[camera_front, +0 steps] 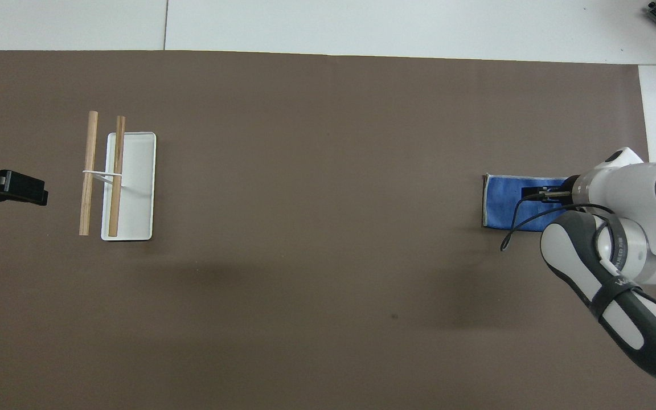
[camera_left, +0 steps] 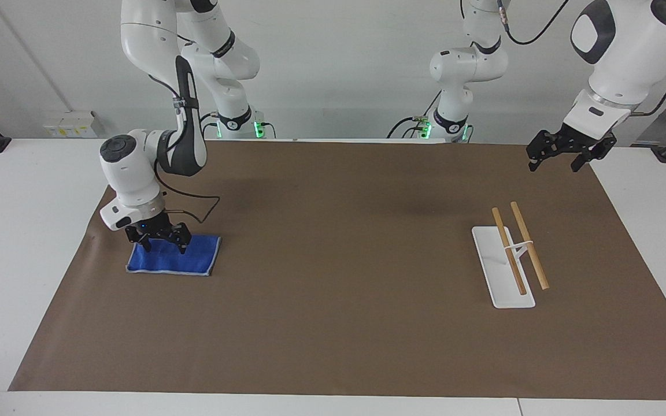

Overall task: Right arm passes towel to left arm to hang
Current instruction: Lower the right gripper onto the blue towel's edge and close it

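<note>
1. Because the towel (camera_left: 173,256) lies flat and folded on the brown mat (camera_left: 333,323) toward the right arm's end of the table, the pick has to begin from a thin edge.
2. Over the middle of the towel sits the right gripper (camera_left: 162,242), fingers spread apart and straddling the cloth, tips at or just above the surface; nothing is clamped yet.
3. Judging from this, the step in hand is the first grasp, and the handover and hanging are not yet begun.
4. Risk: if the fingers close too high, they may pinch only the top layer, so the towel unfolds and dangles unevenly at the pass.
5. Risk: pressing down too hard could catch the mat along with the cloth and drag it.
6. Well apart, toward the left arm's end, stands the rack (camera_left: 512,254), two wooden bars over a white base.
7. Over the mat's corner near that rack hangs the left gripper (camera_left: 557,158), fingers apart, waiting; a poor grip now leaves it little free cloth to take.
</note>
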`<action>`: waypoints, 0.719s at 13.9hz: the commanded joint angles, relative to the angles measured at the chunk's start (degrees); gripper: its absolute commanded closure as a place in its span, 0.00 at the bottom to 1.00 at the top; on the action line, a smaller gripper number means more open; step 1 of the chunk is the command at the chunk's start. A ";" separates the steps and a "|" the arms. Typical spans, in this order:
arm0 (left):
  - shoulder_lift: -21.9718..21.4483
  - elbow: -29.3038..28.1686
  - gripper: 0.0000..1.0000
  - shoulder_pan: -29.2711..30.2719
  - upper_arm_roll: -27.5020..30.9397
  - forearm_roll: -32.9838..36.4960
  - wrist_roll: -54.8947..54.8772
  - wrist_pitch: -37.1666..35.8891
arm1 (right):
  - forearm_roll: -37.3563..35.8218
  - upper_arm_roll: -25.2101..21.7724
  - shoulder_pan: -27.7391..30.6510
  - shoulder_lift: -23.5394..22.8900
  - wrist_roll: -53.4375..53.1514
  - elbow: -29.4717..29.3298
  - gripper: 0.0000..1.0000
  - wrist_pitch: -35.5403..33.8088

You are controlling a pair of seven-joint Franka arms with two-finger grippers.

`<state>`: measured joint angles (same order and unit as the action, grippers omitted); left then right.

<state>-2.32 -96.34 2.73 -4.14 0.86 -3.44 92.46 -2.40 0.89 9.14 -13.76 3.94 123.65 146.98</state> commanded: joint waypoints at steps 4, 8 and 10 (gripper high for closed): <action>-1.46 -1.48 0.00 0.34 -0.17 0.72 0.37 -0.17 | 1.17 0.34 1.40 -1.62 2.30 1.77 0.00 2.52; -1.46 -1.48 0.00 0.34 -0.17 0.72 0.37 -0.09 | 1.26 0.43 1.41 -1.53 2.21 2.39 0.00 2.43; -1.37 -1.48 0.00 0.34 -0.17 0.72 0.37 0.26 | 1.26 0.43 1.41 -1.53 2.12 2.39 0.08 2.26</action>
<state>-2.32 -96.34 2.73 -4.14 0.86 -3.44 92.45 -2.40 0.88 9.69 -15.57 3.95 124.93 148.01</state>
